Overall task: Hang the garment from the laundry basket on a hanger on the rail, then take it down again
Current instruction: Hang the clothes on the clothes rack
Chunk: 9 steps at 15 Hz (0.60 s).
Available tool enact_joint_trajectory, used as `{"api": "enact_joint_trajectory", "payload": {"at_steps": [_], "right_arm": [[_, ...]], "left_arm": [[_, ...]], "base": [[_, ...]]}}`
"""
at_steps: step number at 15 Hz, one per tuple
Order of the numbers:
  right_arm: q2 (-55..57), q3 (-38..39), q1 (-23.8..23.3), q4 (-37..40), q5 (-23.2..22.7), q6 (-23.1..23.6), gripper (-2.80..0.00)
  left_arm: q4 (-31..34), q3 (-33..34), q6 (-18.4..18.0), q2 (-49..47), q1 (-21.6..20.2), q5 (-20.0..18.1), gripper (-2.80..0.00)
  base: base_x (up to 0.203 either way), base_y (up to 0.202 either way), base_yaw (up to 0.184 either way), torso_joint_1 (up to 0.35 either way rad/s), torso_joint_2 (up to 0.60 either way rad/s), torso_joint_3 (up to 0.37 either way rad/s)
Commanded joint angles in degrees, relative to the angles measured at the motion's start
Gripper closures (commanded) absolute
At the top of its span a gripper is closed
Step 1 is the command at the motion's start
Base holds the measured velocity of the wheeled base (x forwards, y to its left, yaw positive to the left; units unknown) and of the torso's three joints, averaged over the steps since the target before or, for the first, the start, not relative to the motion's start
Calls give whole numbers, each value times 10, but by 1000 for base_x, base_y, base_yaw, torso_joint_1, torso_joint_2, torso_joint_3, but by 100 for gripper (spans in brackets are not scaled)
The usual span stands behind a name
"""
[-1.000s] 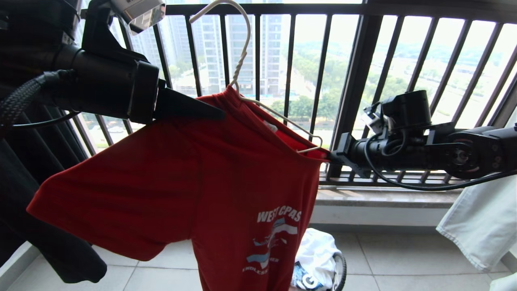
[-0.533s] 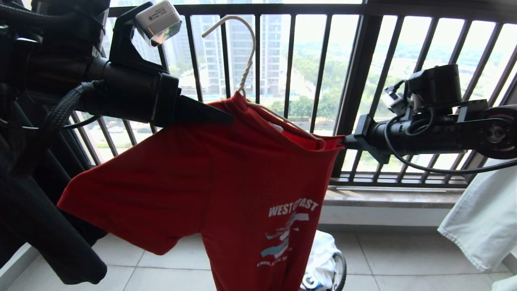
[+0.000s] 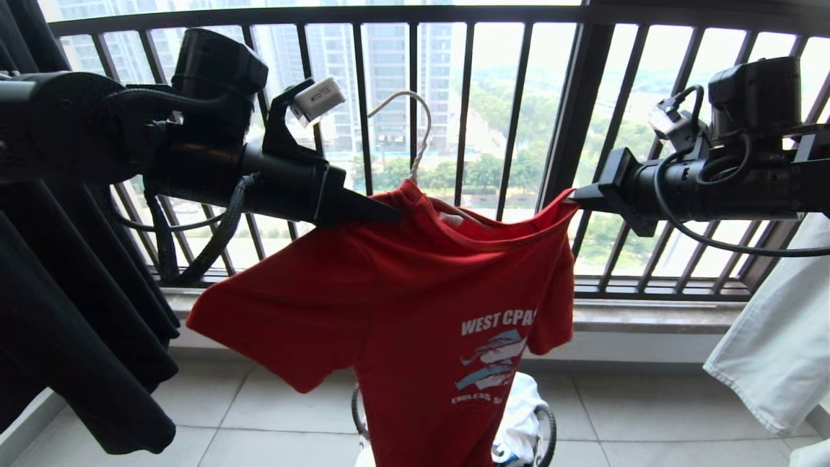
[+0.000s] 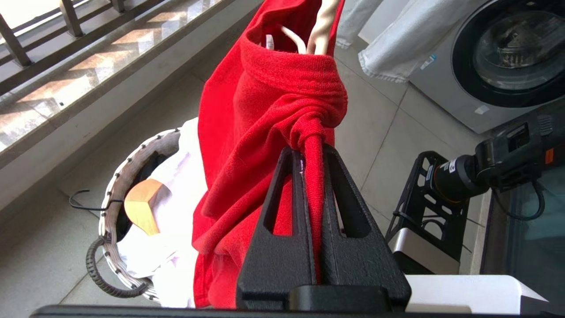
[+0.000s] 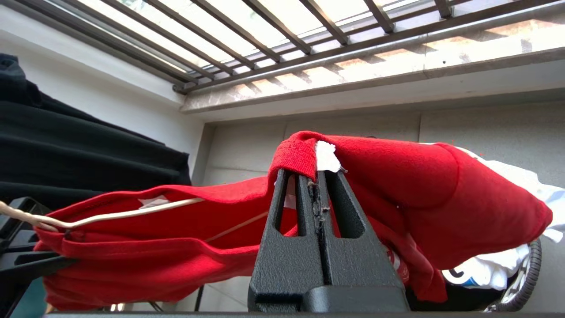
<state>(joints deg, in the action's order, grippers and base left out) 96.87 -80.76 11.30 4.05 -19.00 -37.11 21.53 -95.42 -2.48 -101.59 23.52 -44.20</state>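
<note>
Red T-shirt out of the basket, stretched in mid-air before the black window bars. Laundry basket on the floor beneath. Left gripper clamped on one shoulder by the collar, right gripper clamped on the other. White wire hanger threaded in the neck. Overhead rail not in view; hanging and take-down look undone

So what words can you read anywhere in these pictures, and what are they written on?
"WEST C" then two letters bent by a fold: white print on the chest of the red T-shirt.
"ENDLESS S", cut off by the fold: small line under the shirt's picture.
Too small to read: the white sticker on the left arm's camera.
Too blurred to read: the stickers on the washing machine.
</note>
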Motion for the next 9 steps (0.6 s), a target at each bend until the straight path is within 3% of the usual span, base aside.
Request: {"api": "enact_joint_trajectory", "payload": {"at_steps": [1, 6, 9], "right_arm": [[-21, -14, 1, -1, -1, 6, 0], [-22, -68, 30, 23, -1, 13, 0], [-17, -153, 51, 91, 17, 19, 0]], "left_arm": [[-61, 33, 30, -16, 18, -3, 0], [-343, 150, 149, -14, 34, -2, 0], [-420, 184, 172, -21, 41, -1, 0]], "base": [[0, 0, 0, 0, 0, 0], [0, 0, 0, 0, 0, 0], [0, 0, 0, 0, 0, 0]]}}
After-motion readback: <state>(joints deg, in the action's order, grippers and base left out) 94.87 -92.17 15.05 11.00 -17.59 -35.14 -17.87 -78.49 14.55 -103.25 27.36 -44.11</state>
